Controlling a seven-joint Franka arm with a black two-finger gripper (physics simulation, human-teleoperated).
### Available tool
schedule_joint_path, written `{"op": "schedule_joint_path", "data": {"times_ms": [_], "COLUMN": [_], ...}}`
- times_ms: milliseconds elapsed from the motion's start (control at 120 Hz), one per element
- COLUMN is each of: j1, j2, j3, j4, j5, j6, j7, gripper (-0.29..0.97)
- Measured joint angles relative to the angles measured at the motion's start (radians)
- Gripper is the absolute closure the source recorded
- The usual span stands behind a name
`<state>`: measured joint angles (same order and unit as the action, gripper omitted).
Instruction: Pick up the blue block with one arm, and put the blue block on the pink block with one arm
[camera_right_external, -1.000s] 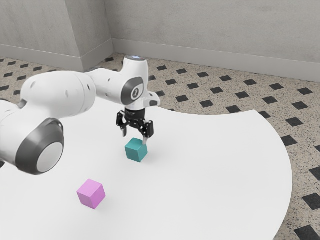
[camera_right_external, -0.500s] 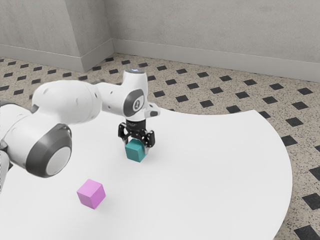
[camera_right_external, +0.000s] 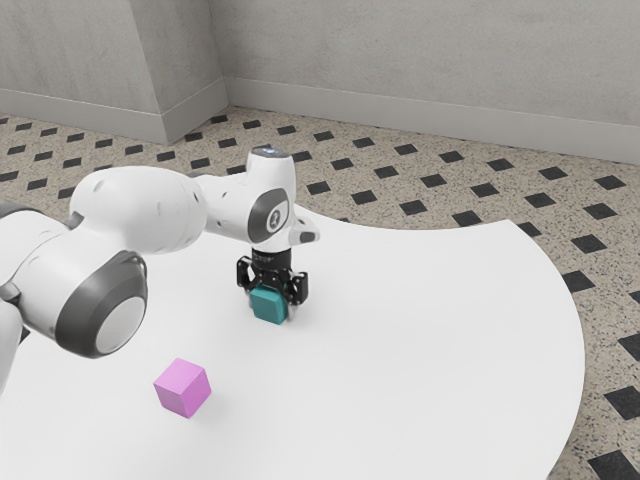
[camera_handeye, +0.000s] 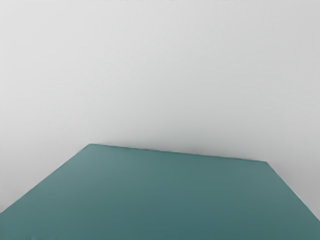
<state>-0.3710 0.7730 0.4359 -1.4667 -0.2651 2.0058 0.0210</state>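
The blue block (camera_right_external: 270, 308), a teal cube, rests on the white table (camera_right_external: 430, 330) near the middle of the exterior view. My gripper (camera_right_external: 272, 298) has come down over it, open, one black finger on each side of the cube, and its top is tucked under my hand. In the wrist view the block's teal top (camera_handeye: 150, 200) lies large just under the hand, with the bare white table (camera_handeye: 160, 75) beyond it. The pink block (camera_right_external: 182, 387) stands by itself on the table, toward the front and the exterior view's left of the blue block.
The round table's edge curves along the exterior view's right, with a tiled floor (camera_right_external: 560, 200) beyond it. My white arm (camera_right_external: 130, 240) takes up the exterior view's left side, above the table behind the pink block.
My hand has descended from just above the blue block until its fingers straddle it. Neither block has moved.
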Motion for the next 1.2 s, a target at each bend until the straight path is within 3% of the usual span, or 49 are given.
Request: {"op": "schedule_joint_path", "data": {"times_ms": [192, 317, 617, 933, 1200], "j1": [-0.062, -0.075, -0.198, -0.458, -0.495], "j2": [-0.056, -0.127, -0.379, -0.53, -0.616], "j3": [0.047, 0.056, 0.177, 0.432, 0.455], "j4": [-0.031, -0.101, -0.399, -0.596, -0.693], "j5": [0.001, 0.001, 0.017, 0.042, 0.077], "j6": [-0.001, -0.004, -0.02, -0.026, -0.027], "j7": [-0.001, 0.009, 0.067, 0.122, 0.151], "gripper": [0.28, 0.28, 0.28, 0.28, 0.28]}}
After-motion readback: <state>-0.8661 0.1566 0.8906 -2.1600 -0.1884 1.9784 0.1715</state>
